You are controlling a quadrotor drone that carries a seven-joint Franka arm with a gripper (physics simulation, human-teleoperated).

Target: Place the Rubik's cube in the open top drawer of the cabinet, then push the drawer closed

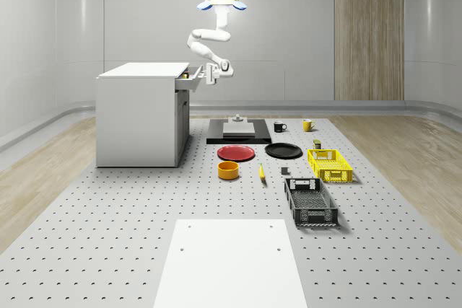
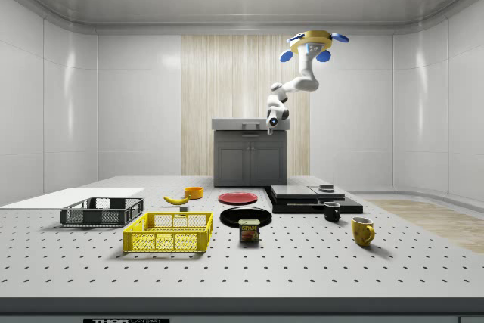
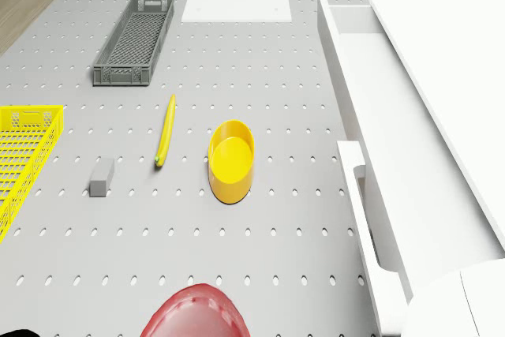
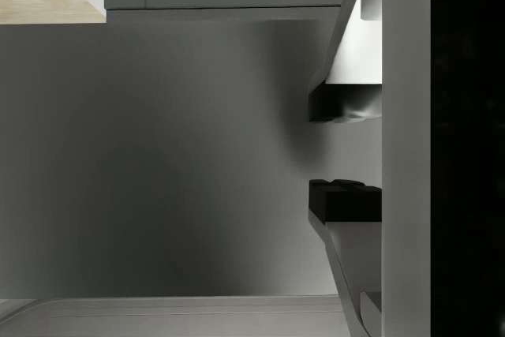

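beside the cabinet [image 1: 137, 117] our drone [image 1: 223, 5] hovers. our pincer [image 1: 210, 75] sits at the open top drawer [image 1: 189, 79], fingers [image 4: 344, 199] parted and empty.

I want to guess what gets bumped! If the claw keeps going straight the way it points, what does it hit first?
Probably the front of the open top drawer. The claw sits right at it, pointing toward the cabinet, while the drone hovers above. Whether they touch is unclear.

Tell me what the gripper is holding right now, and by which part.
Nothing is held. The gripper is open, with only a bare gap between its finger pads; it sits at the front of the cabinet's top drawer.
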